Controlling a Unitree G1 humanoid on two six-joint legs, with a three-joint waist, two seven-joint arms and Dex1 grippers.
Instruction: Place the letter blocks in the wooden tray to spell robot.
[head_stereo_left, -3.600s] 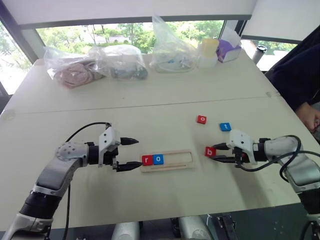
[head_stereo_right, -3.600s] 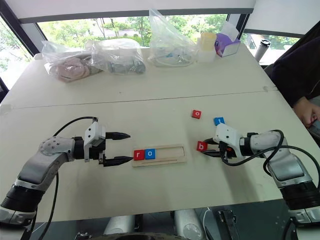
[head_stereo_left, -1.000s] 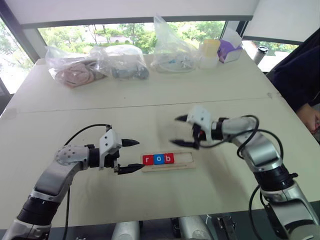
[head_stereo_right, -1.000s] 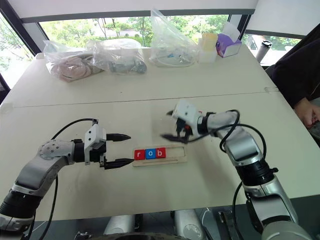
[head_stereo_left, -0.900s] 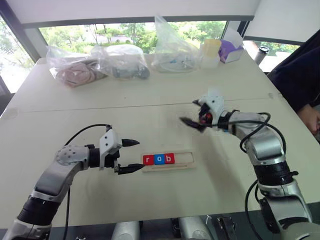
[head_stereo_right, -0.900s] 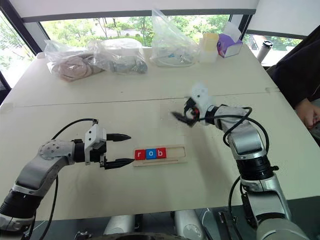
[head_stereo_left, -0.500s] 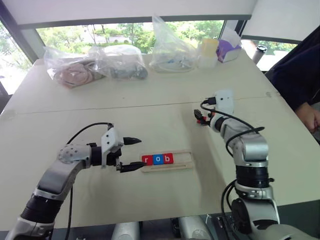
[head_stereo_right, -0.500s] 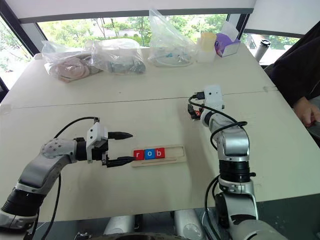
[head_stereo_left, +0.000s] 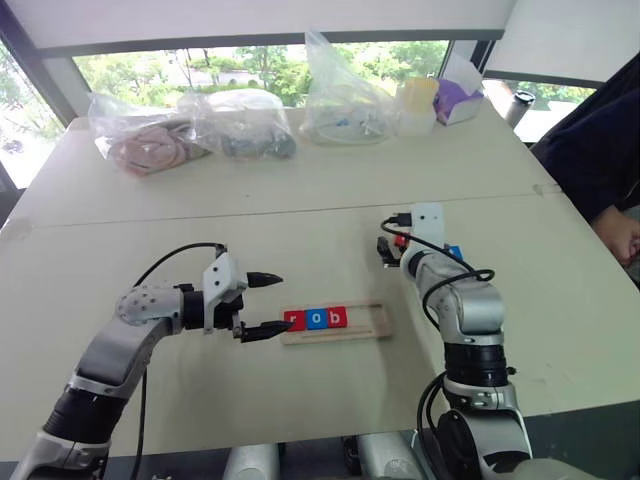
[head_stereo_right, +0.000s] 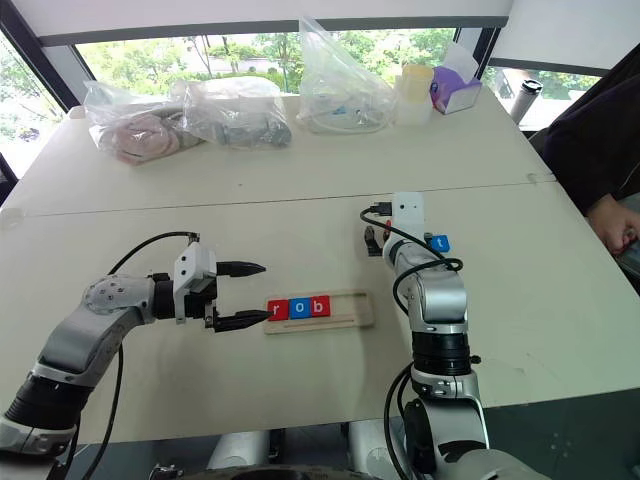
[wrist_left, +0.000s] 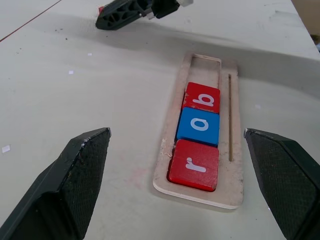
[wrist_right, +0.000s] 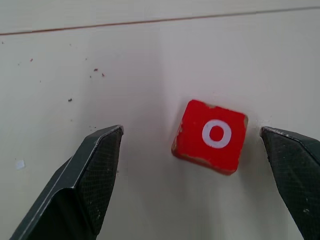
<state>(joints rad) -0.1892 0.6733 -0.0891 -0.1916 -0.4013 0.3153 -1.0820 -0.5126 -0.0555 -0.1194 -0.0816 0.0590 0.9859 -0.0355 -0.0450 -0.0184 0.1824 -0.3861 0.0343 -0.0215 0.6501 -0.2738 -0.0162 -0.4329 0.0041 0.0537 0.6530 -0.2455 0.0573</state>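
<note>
Right of wooden tray (head_stereo_left: 368, 321), right gripper (wrist_right: 192, 175) wide around red o block (wrist_right: 211, 135), probably untouched; next: close, carry to fourth slot

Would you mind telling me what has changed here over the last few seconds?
The red b block went from the table into the wooden tray, beside r and o. The right gripper, empty, then swung out to the red o block. The left gripper, t block and bags stayed put.
</note>
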